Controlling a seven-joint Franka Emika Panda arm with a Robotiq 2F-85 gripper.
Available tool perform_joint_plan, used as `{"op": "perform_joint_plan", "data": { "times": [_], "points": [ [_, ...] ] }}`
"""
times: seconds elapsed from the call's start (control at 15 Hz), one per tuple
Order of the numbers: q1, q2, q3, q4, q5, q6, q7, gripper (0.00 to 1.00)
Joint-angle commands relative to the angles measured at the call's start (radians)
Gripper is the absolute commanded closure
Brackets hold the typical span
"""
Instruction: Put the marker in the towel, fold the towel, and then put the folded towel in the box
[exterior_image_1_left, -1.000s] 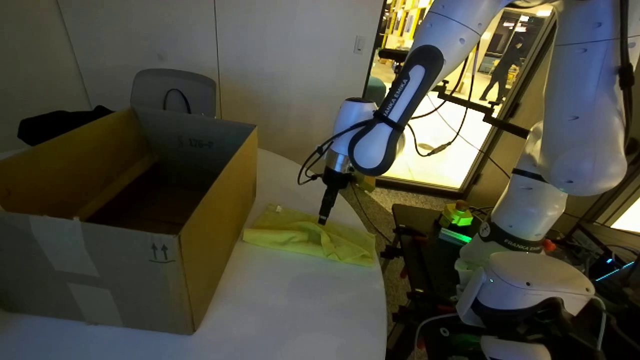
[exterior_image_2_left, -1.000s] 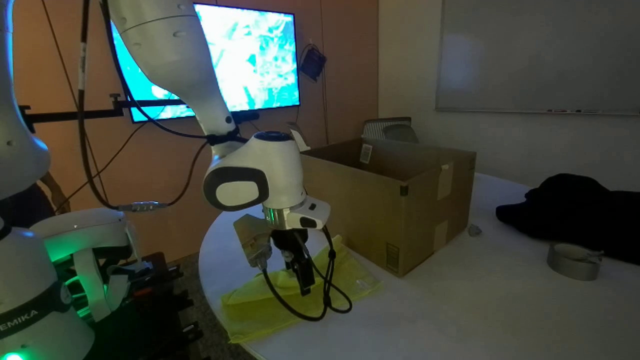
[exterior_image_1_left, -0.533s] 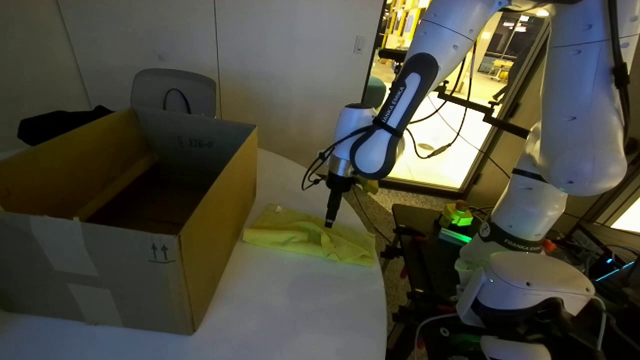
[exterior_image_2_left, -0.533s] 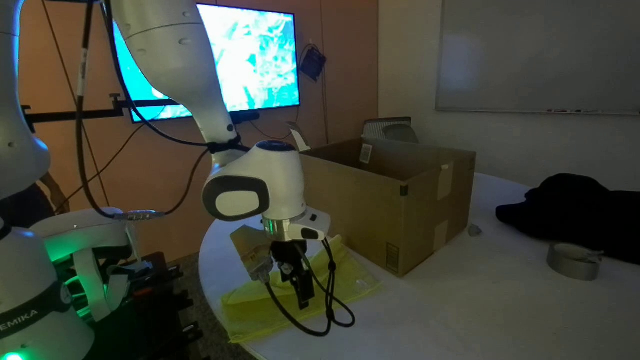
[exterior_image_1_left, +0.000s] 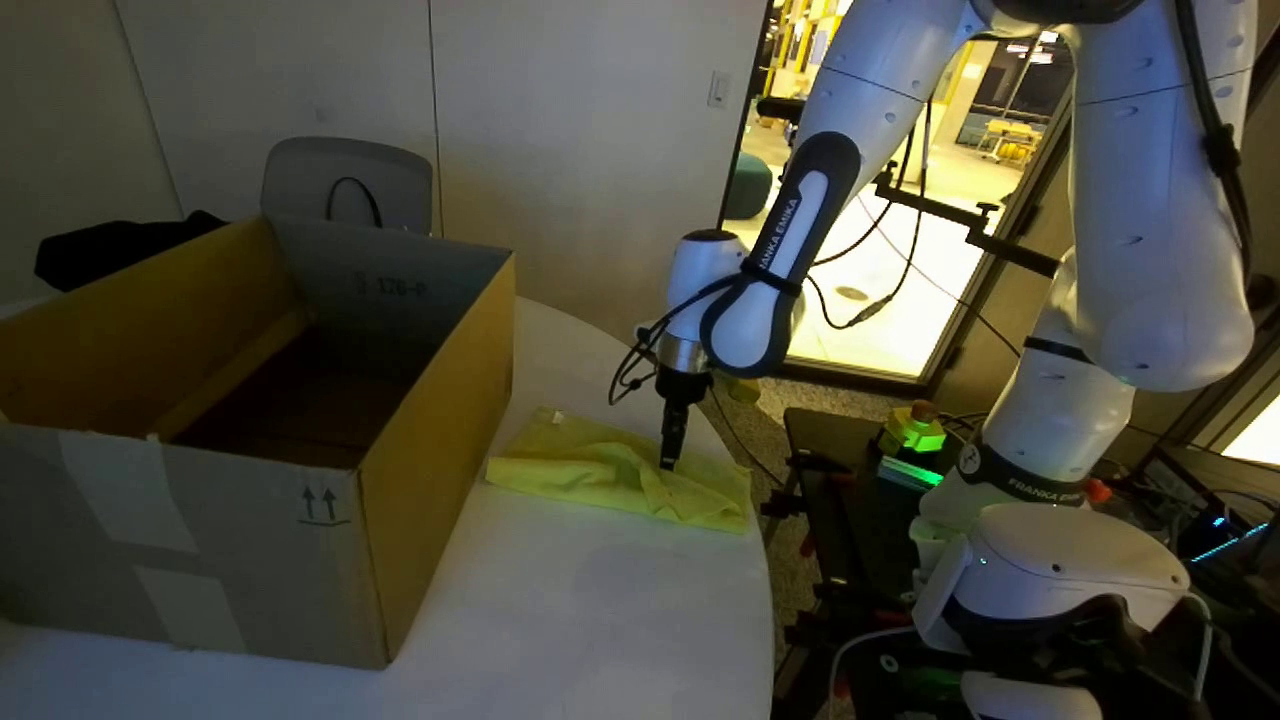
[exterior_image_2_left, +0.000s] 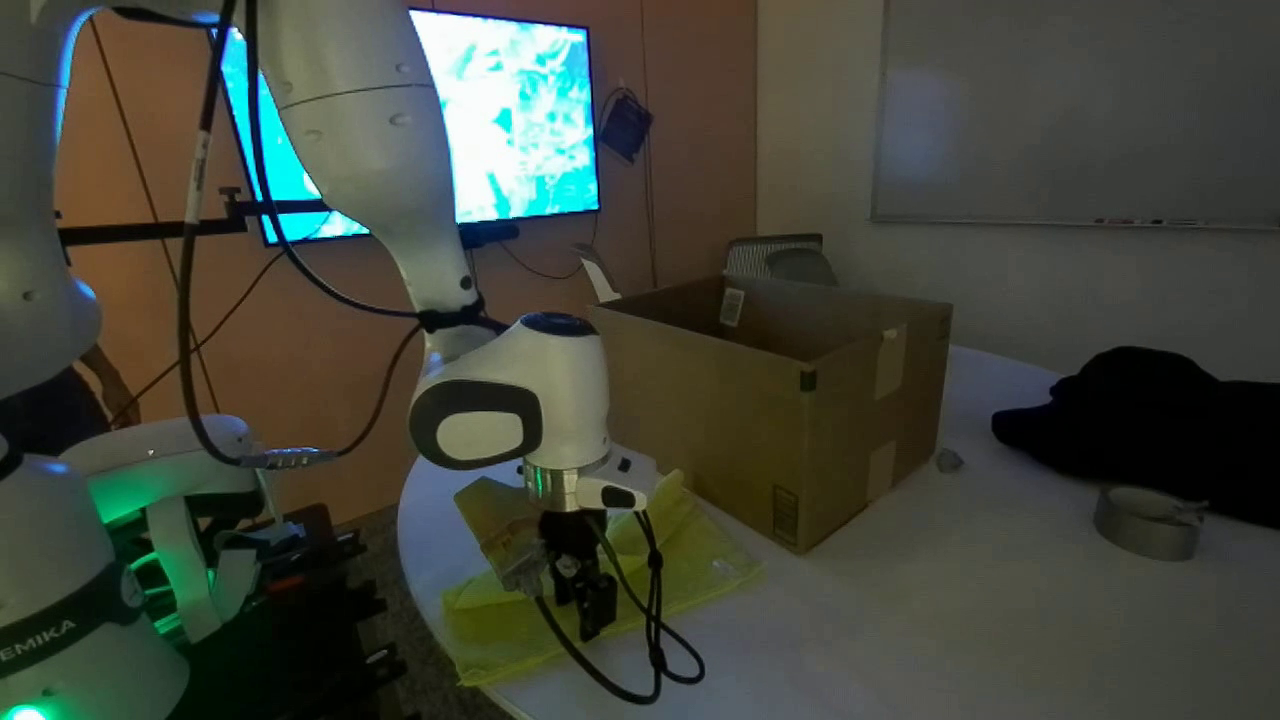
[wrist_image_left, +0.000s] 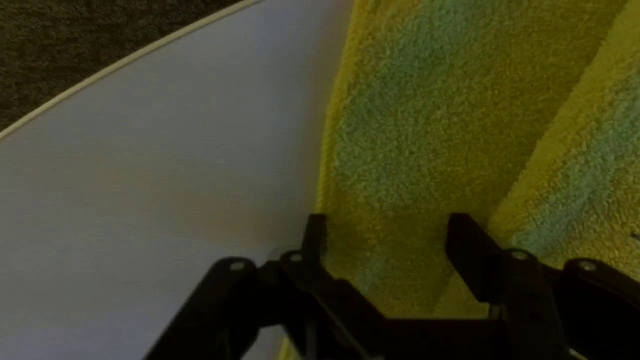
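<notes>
Yellow-green towel (exterior_image_1_left: 600, 475) below a spread black gripper (wrist_image_left: 387, 227)

On the white robot arm (exterior_image_1_left: 1160, 200), a brand is written two times. Along the forearm (exterior_image_1_left: 815, 200) I can read "ANKA EMIKA", with the beginning unclear; on the base (exterior_image_1_left: 1030, 487) it is "FRANKA EMI", where the rest turns out of sight. In an exterior view this base lettering (exterior_image_2_left: 40, 640) shows only as "EMIKA". The cardboard box (exterior_image_1_left: 430, 470) carries two printed arrows (exterior_image_1_left: 319, 503), which point up above a short line. Inside, on its end wall, is a row of characters (exterior_image_1_left: 392, 287), too blurred for me to read with certainty. Also inside is a pale sticker (exterior_image_2_left: 732, 307), and low on the outside is a dark printed block (exterior_image_2_left: 786, 513); both are too small to read.

About the gripper: its two fingers (wrist_image_left: 462, 240) stand clearly apart, and in the wrist view a strip of the towel shows between them. One finger is at the towel's hem, the other is just beside a fold. Whether the tips touch the cloth, I cannot tell. The towel lies wrinkled on the white table (exterior_image_1_left: 560, 620), outside the box and just beside it, and it reaches near the table's rounded edge. On the towel is one small white tag (exterior_image_1_left: 558, 417).
</notes>
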Motion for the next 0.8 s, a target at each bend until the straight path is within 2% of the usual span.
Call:
{"op": "perform_joint_plan", "data": {
  "times": [0.0, 0.27, 0.33, 0.4, 0.73],
  "points": [
    [0.0, 0.011, -0.004, 0.022, -0.023, -0.023, -0.01, 0.66],
    [0.01, 0.003, -0.009, 0.032, -0.027, -0.045, -0.008, 0.95],
    [0.002, 0.001, 0.004, 0.036, -0.021, -0.055, -0.019, 0.98],
    [-0.011, -0.004, 0.021, 0.039, -0.012, -0.067, -0.035, 1.0],
    [-0.163, -0.055, 0.216, 0.03, 0.089, -0.109, -0.24, 0.98]
  ]
}}
